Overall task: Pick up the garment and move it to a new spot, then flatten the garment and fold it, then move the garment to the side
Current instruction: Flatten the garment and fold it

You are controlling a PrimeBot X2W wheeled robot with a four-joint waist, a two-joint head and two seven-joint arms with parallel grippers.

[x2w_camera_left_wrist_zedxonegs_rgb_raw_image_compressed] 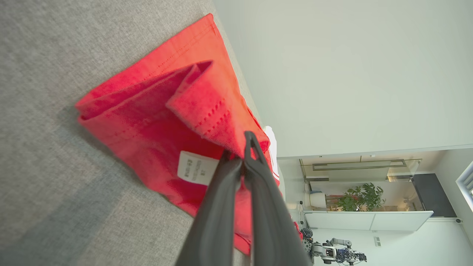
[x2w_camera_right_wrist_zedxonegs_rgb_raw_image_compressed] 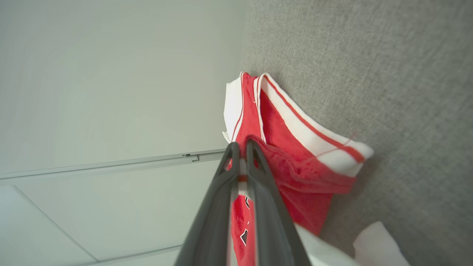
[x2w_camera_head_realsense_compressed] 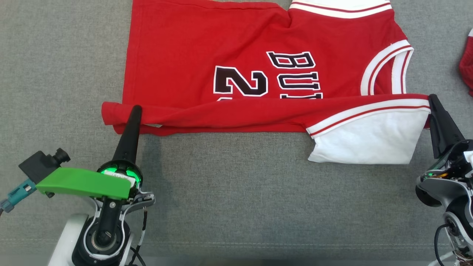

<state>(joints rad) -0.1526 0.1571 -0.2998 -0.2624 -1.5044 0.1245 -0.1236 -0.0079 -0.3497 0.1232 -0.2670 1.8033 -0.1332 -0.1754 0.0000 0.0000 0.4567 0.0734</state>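
**Desk:** Pinching the near edge of the red jersey (x2w_camera_head_realsense_compressed: 258, 44), your left end effector (x2w_camera_head_realsense_compressed: 135, 108) is clamped on the hem corner, left of centre in the head view. Its wrist view shows both fingers (x2w_camera_left_wrist_zedxonegs_rgb_raw_image_compressed: 258, 177) squeezed together on red cloth, just beside a white label (x2w_camera_left_wrist_zedxonegs_rgb_raw_image_compressed: 196, 168).

**Operator:** And the right end effector (x2w_camera_head_realsense_compressed: 432, 97)?

**Desk:** Yours is closed too, at the right edge of the frame, with white-and-red trim nipped between its fingers (x2w_camera_right_wrist_zedxonegs_rgb_raw_image_compressed: 218, 207).

**Operator:** Where does the jersey lie?

**Desk:** You have it spread across the top half of the head view on the grey counter (x2w_camera_head_realsense_compressed: 236, 199). Its near strip is folded back over the foot of the black "2", and a white panel (x2w_camera_head_realsense_compressed: 369, 142) shows at lower right. A second red cloth (x2w_camera_head_realsense_compressed: 466, 70) sits at the far right edge, apart from it.
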